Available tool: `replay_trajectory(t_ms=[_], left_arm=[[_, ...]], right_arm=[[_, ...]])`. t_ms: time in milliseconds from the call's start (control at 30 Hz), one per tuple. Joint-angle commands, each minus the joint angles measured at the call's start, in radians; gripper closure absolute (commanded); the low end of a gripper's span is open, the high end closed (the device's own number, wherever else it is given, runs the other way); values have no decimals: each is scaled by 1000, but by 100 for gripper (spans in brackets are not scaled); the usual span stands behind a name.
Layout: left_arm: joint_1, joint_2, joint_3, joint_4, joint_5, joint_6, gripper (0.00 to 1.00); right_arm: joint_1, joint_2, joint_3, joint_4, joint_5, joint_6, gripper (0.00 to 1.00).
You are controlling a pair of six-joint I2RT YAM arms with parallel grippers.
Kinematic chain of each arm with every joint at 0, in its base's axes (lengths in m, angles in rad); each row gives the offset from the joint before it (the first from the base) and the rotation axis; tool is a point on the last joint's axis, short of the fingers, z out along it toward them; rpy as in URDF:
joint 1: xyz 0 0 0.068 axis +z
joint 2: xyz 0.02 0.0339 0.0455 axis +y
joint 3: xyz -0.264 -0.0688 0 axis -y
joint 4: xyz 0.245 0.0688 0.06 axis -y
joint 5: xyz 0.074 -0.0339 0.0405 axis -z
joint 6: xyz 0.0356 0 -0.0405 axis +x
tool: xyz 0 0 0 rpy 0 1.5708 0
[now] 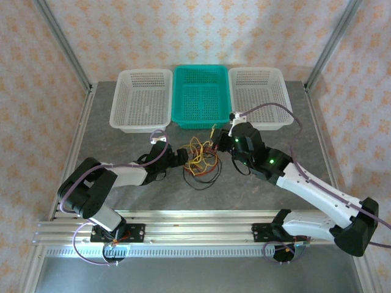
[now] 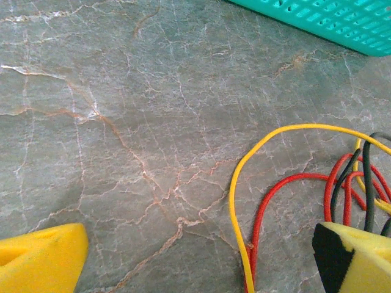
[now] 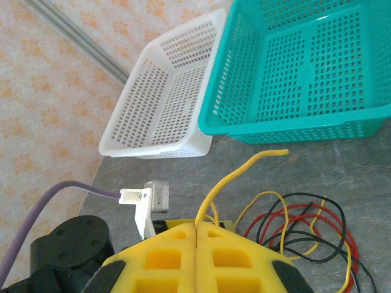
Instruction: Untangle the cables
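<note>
**While the right gripper (image 3: 195, 247) clamps a yellow cable (image 3: 235, 177), the left gripper (image 2: 195, 262) stands wide open at the tangle**

Because the cables (image 1: 201, 160) lie in one tangled heap on the table (image 1: 183, 201), just in front of the teal basket (image 1: 198, 94), each arm reaches the heap from its own side. In the top view the heap sits between the two grippers, and its long axis runs roughly near to far.

1. Right gripper: the pads are pressed together. The yellow cable rises from the seam between them, and its free end points toward the teal basket.
2. Left gripper: the pads are spread wide and hold nothing. The tangle lies off-centre, toward its right-hand pad (image 2: 360, 256).
3. Controlling relation: one yellow strand and a red strand (image 2: 269, 201) run side by side lengthwise through the open gap, close to the right-hand pad, then arc away to the right.

Judgement: the left gripper is nearer these strands. A small shift toward them would likely centre them before closing.
</note>
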Motion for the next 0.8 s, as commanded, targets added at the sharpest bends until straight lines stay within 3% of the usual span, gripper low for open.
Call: replay_trajectory(t_ms=[0,433,767], left_arm=[[10,37,-37,-86,-61,-12,2],[10,23,-63,-97,-90,-20,4],[10,-184,-108,32,42,46,3]], right_arm=[[-9,-33,30,-16,46,-28,100],[-22,-70,32,-66,159,-44,100],[-24,8,-30,-25,124,-26,100]])
